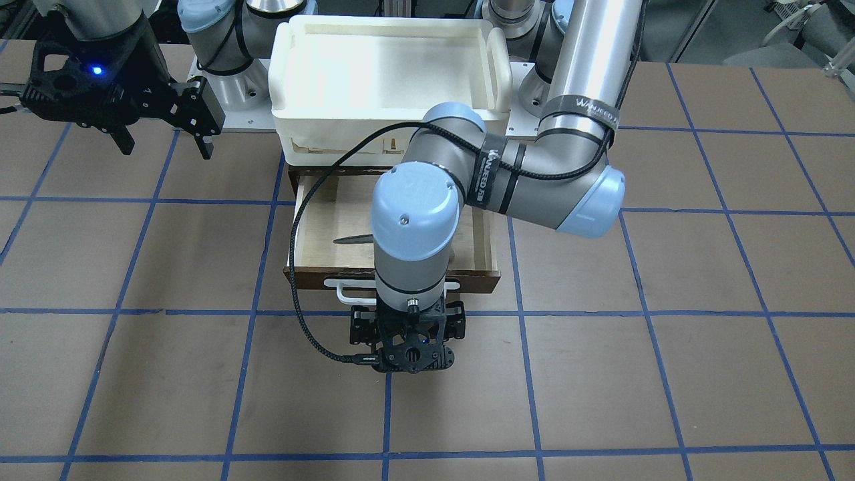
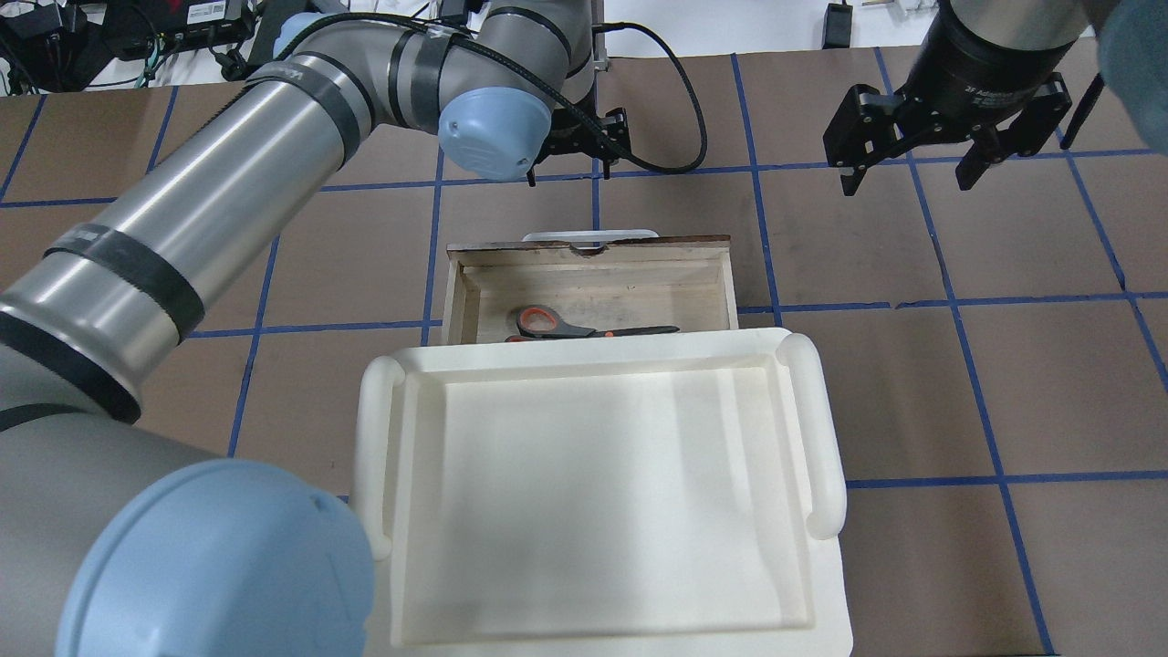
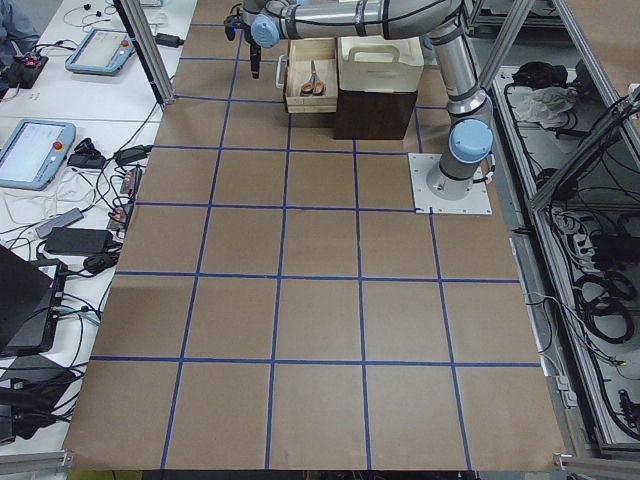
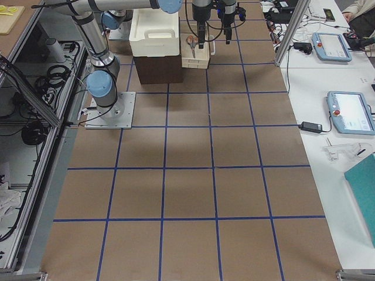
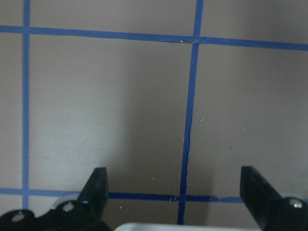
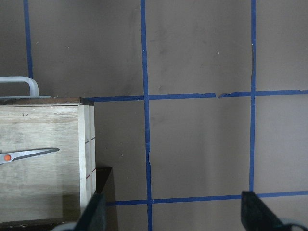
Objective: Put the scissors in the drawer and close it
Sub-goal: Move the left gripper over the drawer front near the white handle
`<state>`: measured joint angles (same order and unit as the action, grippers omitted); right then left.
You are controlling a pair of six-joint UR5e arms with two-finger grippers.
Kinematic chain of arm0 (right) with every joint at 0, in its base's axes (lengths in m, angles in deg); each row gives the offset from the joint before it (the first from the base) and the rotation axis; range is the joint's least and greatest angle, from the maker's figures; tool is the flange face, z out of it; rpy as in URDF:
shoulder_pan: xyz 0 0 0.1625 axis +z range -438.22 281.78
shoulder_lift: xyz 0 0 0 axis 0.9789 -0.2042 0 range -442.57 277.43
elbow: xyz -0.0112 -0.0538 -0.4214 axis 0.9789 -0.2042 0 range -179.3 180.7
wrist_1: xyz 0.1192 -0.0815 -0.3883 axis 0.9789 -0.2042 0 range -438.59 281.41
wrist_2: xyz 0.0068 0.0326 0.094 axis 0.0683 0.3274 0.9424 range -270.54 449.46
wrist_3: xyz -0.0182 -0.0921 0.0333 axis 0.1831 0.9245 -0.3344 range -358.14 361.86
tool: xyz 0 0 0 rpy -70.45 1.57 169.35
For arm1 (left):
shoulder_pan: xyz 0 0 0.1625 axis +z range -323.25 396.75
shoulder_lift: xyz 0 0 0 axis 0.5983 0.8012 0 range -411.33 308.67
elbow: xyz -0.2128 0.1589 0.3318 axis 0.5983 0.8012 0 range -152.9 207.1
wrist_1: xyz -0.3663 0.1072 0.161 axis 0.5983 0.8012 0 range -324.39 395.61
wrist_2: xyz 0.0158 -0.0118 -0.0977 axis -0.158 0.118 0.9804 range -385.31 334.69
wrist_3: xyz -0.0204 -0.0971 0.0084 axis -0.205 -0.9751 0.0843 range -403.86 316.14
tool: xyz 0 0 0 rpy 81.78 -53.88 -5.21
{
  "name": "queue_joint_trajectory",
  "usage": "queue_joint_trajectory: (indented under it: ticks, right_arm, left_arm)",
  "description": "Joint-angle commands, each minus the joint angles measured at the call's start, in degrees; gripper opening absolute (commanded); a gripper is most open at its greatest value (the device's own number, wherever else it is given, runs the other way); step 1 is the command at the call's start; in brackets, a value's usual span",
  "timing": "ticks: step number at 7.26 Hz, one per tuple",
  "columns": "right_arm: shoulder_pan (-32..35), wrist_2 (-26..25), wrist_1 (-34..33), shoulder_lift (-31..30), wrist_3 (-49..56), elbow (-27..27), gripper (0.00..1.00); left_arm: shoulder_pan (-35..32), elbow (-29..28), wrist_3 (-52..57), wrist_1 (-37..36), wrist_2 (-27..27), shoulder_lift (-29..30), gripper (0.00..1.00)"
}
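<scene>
The drawer stands pulled open from under the cream tray, its white handle facing away from the robot. The scissors lie flat inside it, orange-and-grey handles to the overhead view's left, partly hidden by the tray's rim; a blade tip shows in the front view and the right wrist view. My left gripper is open and empty, pointing down over the table just beyond the handle. My right gripper is open and empty, raised well off to the drawer's side.
A cream-white plastic tray sits on top of the dark cabinet that houses the drawer. The left arm's wrist hangs just beyond the drawer. Brown table with blue tape grid all around.
</scene>
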<state>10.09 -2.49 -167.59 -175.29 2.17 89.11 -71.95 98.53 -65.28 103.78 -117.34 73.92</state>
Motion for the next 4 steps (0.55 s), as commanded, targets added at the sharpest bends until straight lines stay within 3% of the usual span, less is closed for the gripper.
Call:
queue_joint_trajectory:
  ticks: [1, 4]
  right_arm:
    - [-0.4, -0.1, 0.0, 0.0, -0.2, 0.0, 1.0]
    - [-0.3, 0.4, -0.4, 0.1, -0.1, -0.4, 1.0]
  left_arm:
    - [-1.2, -0.6, 1.1, 2.6, 0.5, 3.7, 0.97]
    - [-1.3, -0.7, 2.1, 13.6, 5.4, 2.4, 0.99]
